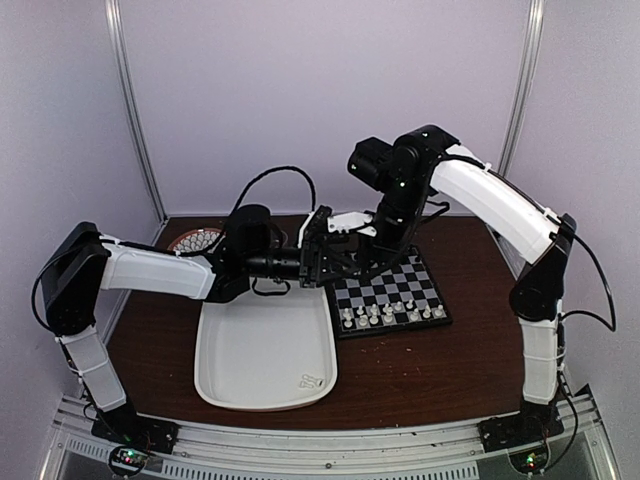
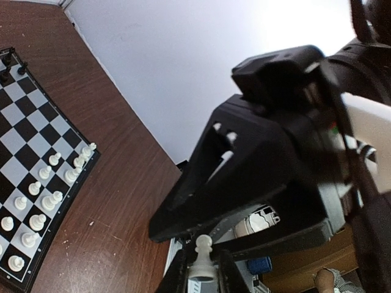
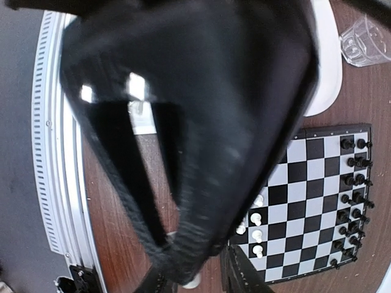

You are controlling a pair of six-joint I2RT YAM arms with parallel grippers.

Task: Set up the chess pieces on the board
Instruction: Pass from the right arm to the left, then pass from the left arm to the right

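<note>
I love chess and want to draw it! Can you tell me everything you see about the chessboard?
The chessboard is small, square and flat, with black and pale checks and a thin black rim. It lies on the brown table, just right of the white tray. White pieces stand in two rows along its near edge, and black pieces line the opposite edge. Its far left corner is hidden from above.

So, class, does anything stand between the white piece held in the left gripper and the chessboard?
Yes. The right gripper sits right in front of the white piece in the left gripper, near the chessboard's far left corner. The near rows with the other white pieces look unobstructed.
</note>
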